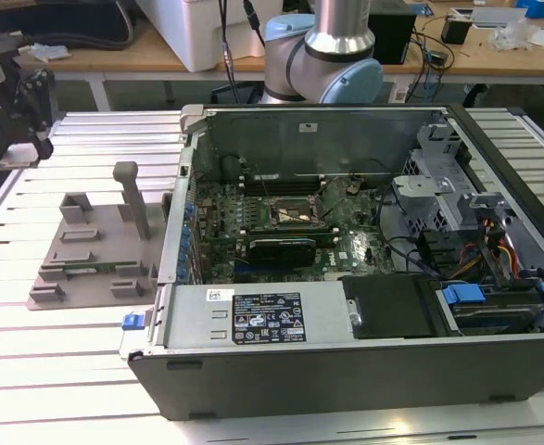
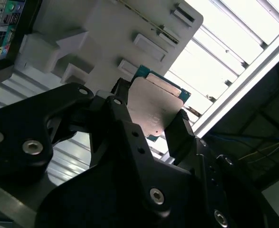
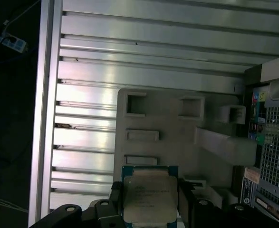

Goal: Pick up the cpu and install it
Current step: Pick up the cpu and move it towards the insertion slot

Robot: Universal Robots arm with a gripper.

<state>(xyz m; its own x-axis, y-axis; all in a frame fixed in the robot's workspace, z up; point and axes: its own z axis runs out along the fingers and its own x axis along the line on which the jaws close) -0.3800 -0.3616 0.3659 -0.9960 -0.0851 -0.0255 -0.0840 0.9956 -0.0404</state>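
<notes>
The cpu (image 3: 149, 192), a flat square chip with a silver-grey metal top and a green rim, sits between my two black fingers in both wrist views. My gripper (image 3: 150, 199) is shut on its opposite edges, and the second wrist view shows the same grip on the cpu (image 2: 153, 102) by the gripper (image 2: 153, 114). In the exterior view the gripper (image 1: 21, 144) hangs at the far left, above the slatted table and to the left of the grey fixture (image 1: 95, 250). The motherboard socket (image 1: 295, 215) lies inside the open computer case, well to the exterior view's right of the gripper.
The open computer case (image 1: 346, 371) fills the middle and right of the table, with tall metal walls. The grey fixture (image 3: 177, 123) has raised blocks and an upright post (image 1: 132, 195). The slatted aluminium table (image 1: 68, 352) extends around both. A workbench with cables stands behind.
</notes>
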